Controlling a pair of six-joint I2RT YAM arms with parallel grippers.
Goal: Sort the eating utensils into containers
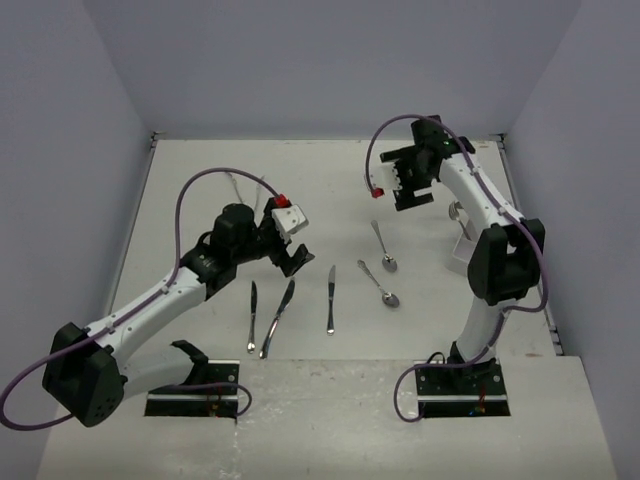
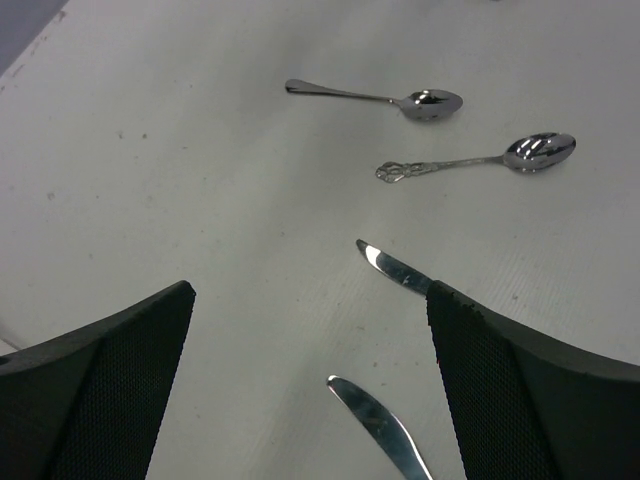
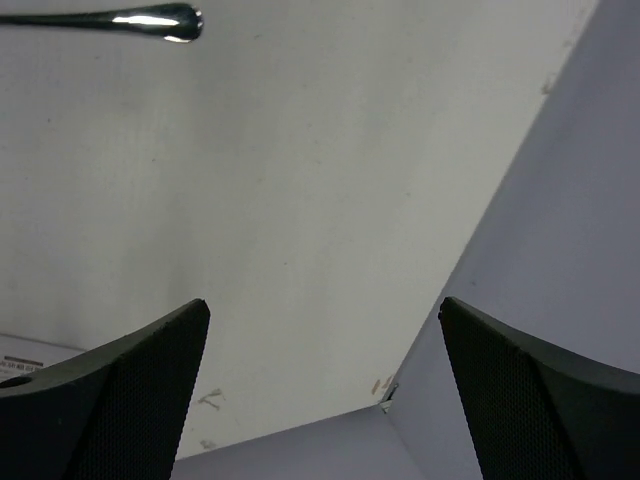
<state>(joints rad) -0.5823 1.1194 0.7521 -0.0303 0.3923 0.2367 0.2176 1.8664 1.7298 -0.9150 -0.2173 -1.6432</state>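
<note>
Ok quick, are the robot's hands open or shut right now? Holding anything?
Left gripper: open, holding nothing.
Right gripper: open, holding nothing.

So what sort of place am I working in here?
Probably a lab test cell, not a kitchen: a white table walled by blank grey panels, with knives and spoons laid loose on it.

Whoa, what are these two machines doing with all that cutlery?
Two robot arms are sorting cutlery, but neither holds anything right now. The left hand hovers open beside three knives; the right hand is open farther back, past two spoons. Those five pieces lie loose on the table.
</note>
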